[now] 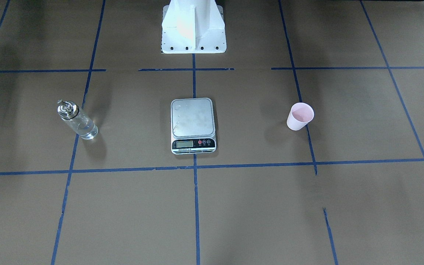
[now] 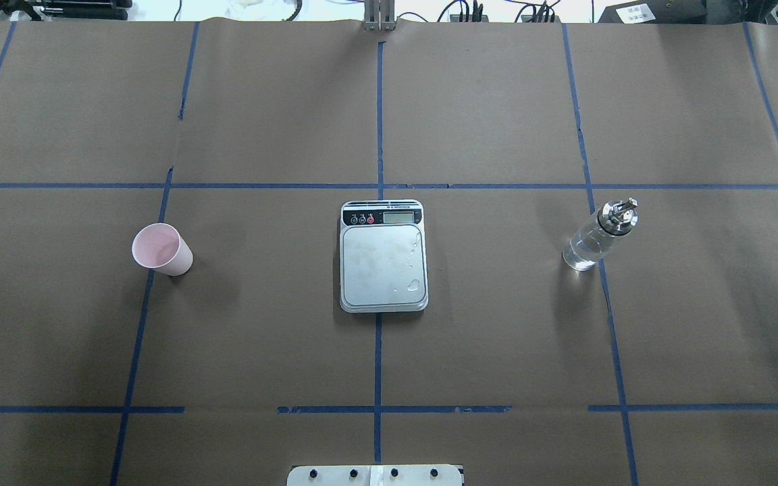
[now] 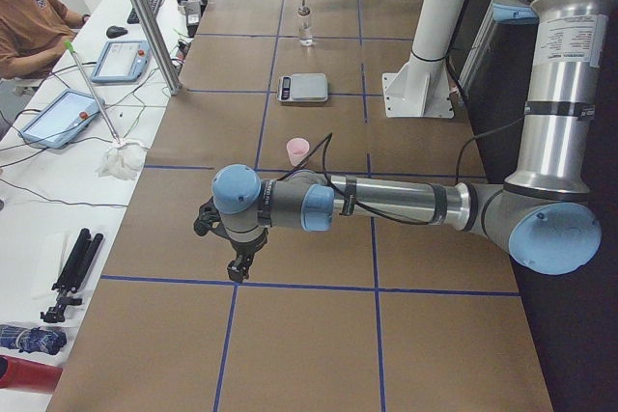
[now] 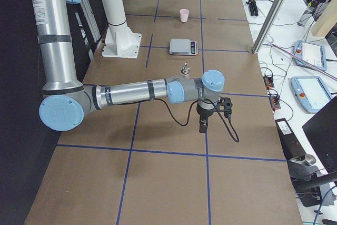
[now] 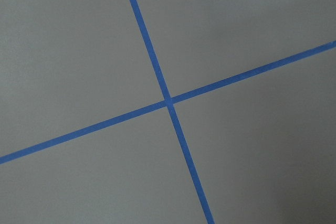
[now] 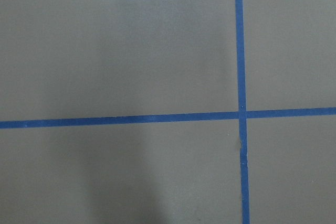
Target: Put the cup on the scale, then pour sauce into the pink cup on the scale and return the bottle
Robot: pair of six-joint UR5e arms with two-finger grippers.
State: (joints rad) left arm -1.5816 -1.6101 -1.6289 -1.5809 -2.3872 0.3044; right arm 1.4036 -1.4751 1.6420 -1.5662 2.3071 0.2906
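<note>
On the robot's left, well apart from the scale [image 2: 382,266], stands the cup [image 2: 161,249]; the left gripper [image 3: 236,269] is nearer, and open.

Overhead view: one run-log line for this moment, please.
cup upright, off scale | bottle upright, ungripped | left claw, right claw away from both, open | step: cup placement pending

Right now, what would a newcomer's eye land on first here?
The scale sits mid-table, with drops of liquid on its platform. The pink cup stands upright on the robot's left of it and the glass bottle on its right, both apart from it and unheld.
</note>
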